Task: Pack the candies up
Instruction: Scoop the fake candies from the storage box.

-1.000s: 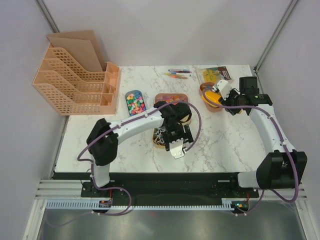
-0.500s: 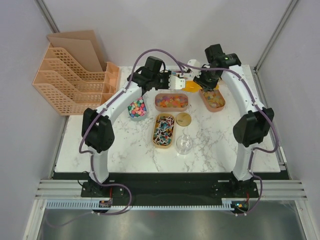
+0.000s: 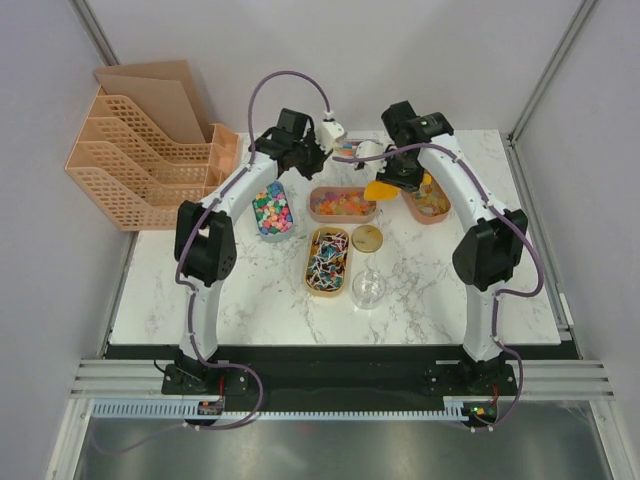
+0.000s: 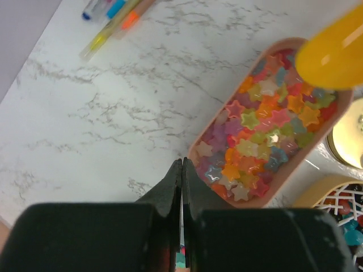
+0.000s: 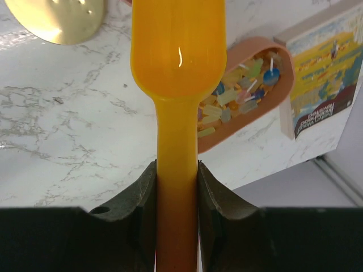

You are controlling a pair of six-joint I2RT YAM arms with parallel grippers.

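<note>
Bordering candies [image 4: 266, 136] tray [image 4: 193, 150]: open marble table [image 4: 113, 113]

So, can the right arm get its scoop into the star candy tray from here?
Probably yes. The right gripper is shut on the scoop, whose bowl hangs at one end of the star candy tray. The left gripper, shut and empty, sits at the tray's other end, off the candies.
</note>
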